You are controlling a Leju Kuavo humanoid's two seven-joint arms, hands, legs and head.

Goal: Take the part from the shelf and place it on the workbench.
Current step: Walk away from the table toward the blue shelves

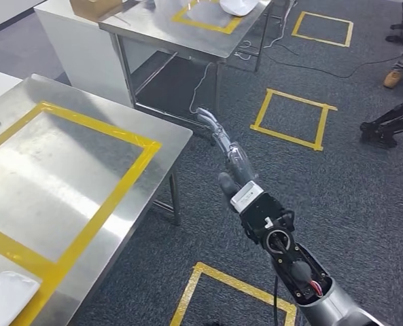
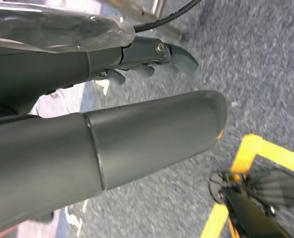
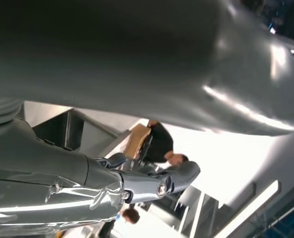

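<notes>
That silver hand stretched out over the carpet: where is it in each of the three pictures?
Head view: the right hand is mid-picture, fingers stretched out over the grey carpet.
Right wrist view: it comes in from the left edge, very close.
Left wrist view: this close-up is the left hand instead.
Shared landmark: yellow floor tape, in head and left wrist views.

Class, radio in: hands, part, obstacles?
Right hand open, extended over floor. Left hand open, empty. No part held. Steel table beside right hand.
</notes>
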